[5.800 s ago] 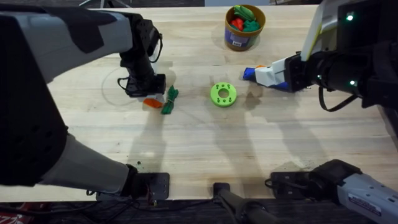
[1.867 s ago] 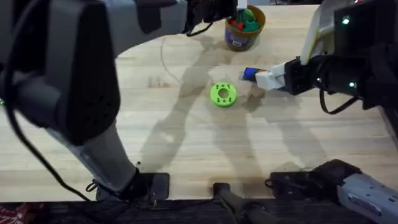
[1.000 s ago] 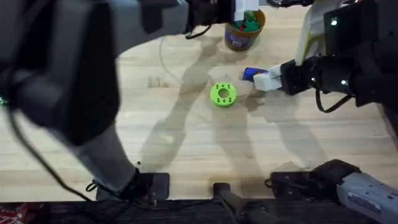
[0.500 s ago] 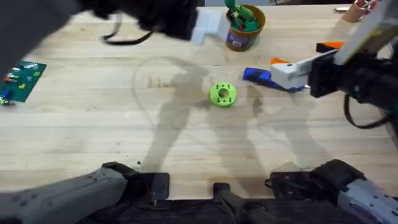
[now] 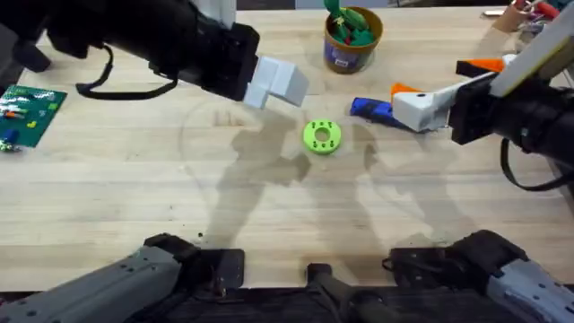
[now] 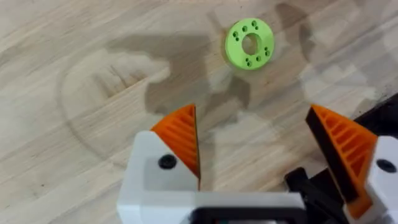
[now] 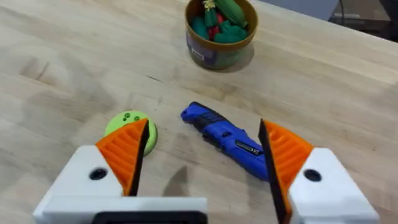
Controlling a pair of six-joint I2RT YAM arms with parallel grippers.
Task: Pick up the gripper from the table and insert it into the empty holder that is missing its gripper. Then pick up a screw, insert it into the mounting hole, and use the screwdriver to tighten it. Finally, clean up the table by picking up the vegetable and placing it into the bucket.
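Grippers first: the left gripper (image 6: pixel 255 162) stands wide apart and empty above bare wood near the middle of the desk (image 5: pixel 134 197), with the lime-green disc (image 6: pixel 249 43) a little beyond its fingertips. The right gripper (image 7: pixel 202 158) is likewise spread wide and carries nothing, hovering just over the blue screwdriver (image 7: pixel 227 140), which lies flat to the right of the disc.

The bucket sits near the far edge of the desk, with green and red toy food heaped inside; a dark-green leafy piece, which looks like the vegetable (image 5: pixel 335 15), pokes up over the rim in the overhead view. So the clean-up step appears done. A green circuit board (image 5: pixel 31 109) rests by the left edge. I see no spare gripper, holder or screw on the desk, so those steps cannot be judged.
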